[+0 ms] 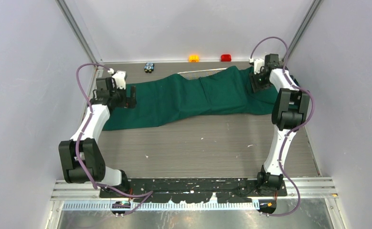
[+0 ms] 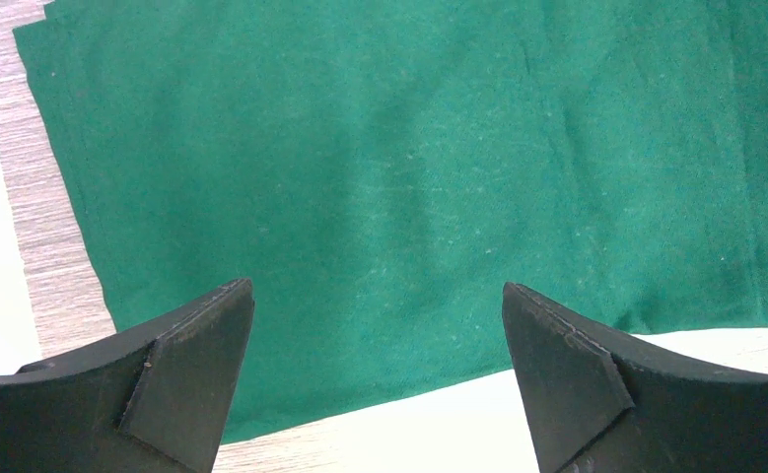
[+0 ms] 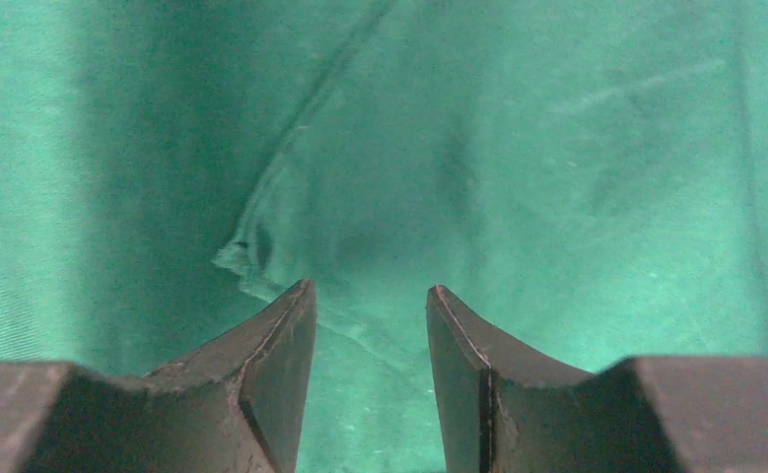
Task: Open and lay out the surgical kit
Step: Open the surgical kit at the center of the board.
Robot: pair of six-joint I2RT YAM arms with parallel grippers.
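Observation:
The dark green cloth wrap (image 1: 193, 98) lies spread out in a long band across the far half of the table. A strip of the silver wire-mesh tray (image 1: 204, 72) peeks out at its far edge; the rest of the kit is hidden. My left gripper (image 1: 130, 101) hovers over the cloth's left end, wide open and holding nothing, with the cloth (image 2: 409, 148) and its near edge below the gripper (image 2: 375, 286). My right gripper (image 1: 260, 85) is low over the cloth's right end. Its jaws (image 3: 372, 288) stand apart above a crease in the cloth (image 3: 557, 148), nothing between them.
Three small blocks sit along the back wall: black-blue (image 1: 149, 67), orange (image 1: 193, 58) and red (image 1: 226, 57). Bare wooden tabletop (image 1: 198, 143) lies between the cloth and the arm bases. Side walls stand close to both arms.

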